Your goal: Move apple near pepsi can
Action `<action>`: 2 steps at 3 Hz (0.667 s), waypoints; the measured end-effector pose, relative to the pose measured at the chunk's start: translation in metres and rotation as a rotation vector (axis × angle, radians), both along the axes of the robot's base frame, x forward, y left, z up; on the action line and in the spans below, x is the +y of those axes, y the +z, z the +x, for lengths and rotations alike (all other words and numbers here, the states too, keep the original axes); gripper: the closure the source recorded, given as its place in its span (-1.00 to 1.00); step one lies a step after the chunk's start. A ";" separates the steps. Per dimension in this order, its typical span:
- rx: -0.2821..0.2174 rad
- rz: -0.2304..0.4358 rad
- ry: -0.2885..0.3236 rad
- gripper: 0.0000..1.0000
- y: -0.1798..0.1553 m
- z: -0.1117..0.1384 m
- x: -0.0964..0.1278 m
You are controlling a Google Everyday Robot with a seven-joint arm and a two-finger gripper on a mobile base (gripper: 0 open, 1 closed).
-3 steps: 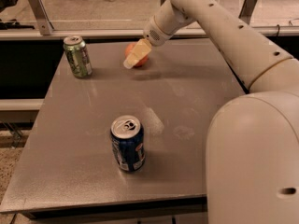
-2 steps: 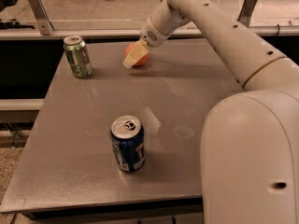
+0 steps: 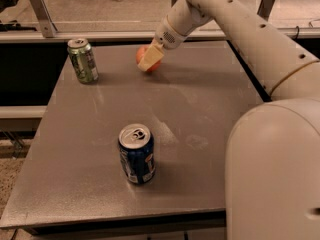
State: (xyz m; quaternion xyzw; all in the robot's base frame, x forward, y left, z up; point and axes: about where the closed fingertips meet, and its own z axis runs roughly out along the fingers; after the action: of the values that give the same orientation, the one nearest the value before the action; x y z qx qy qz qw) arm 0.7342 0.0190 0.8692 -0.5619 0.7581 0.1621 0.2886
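Note:
The red-orange apple sits on the grey table at the far side, near the middle of the back edge. My gripper is down at the apple and its cream-coloured tip covers the apple's right front part. The dark blue pepsi can with a silver top stands upright toward the near side of the table, well apart from the apple and the gripper.
A green can stands upright at the table's far left. My white arm reaches across from the right and its large body fills the lower right. A dark gap and rail run behind the table.
The gripper has been closing at the apple. The apple and both cans have stayed in place.

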 end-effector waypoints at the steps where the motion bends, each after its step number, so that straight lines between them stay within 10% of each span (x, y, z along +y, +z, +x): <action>1: -0.020 0.008 0.067 0.99 0.012 -0.022 -0.011; 2: -0.033 0.033 0.163 1.00 0.025 -0.061 -0.024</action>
State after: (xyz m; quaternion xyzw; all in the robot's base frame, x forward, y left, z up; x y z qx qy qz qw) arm 0.6728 -0.0046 0.8944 -0.6195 0.7024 0.1880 0.2960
